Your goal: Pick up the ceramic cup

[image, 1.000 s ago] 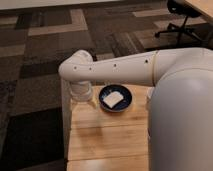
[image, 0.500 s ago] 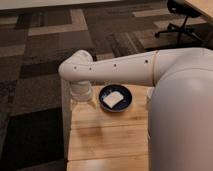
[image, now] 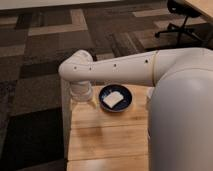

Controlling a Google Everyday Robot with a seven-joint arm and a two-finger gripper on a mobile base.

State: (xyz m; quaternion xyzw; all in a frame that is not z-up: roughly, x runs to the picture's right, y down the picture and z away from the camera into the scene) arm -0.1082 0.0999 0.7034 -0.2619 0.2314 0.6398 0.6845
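**Gripper Hanging Over the Table's Corner**

The arm (image: 120, 67) is reaching across the wooden table (image: 110, 142) from the right. The gripper (image: 83, 103) is hanging straight down over the back left corner. The cup (image: 81, 96) is mostly hidden by the arm at the right. It is sitting to the right of the blue bowl (image: 128, 97) and not touching it. I cannot tell whether the claw is clenched or loose. As I judge it, doing this step well is going to mean centring on the cup and taking its wall low rather than pinching its rim. After a firm squeeze, the lift should be going straight up, clear of the bowl and the nearby table edge.
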